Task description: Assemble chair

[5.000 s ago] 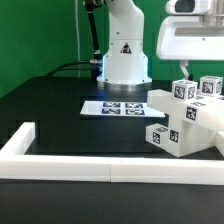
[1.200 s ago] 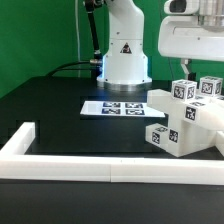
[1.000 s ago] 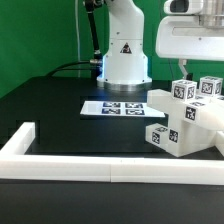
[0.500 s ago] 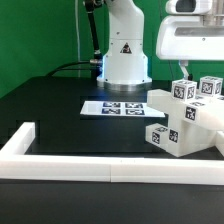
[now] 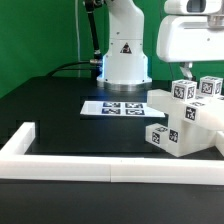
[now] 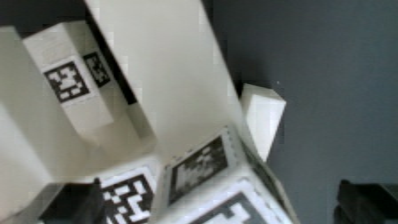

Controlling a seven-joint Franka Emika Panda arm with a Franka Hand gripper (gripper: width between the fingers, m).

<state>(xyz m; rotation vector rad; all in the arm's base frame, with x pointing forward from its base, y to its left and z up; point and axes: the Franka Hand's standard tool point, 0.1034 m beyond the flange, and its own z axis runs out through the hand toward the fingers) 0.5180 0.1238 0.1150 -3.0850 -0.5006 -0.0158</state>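
The chair point(image 5: 185, 120) is a boxy cluster of white tagged blocks at the exterior view's right, with two posts standing up. My gripper point(image 5: 187, 74) hangs just above the posts, under its white hand. In the wrist view the chair point(image 6: 160, 90) fills the left and middle of the picture, with slabs and tagged posts close up. The gripper point(image 6: 217, 205) is open. Its dark fingers point(image 6: 71, 200) stand wide apart on either side of a tagged post top, and there is a gap at the other finger.
The marker board point(image 5: 115, 107) lies flat on the black table in front of the white robot base point(image 5: 123, 55). A long white border rail point(image 5: 90, 165) runs along the near edge and turns a corner at the exterior view's left.
The white hand has turned slightly in place above the chair. The chair and the other things have not moved.
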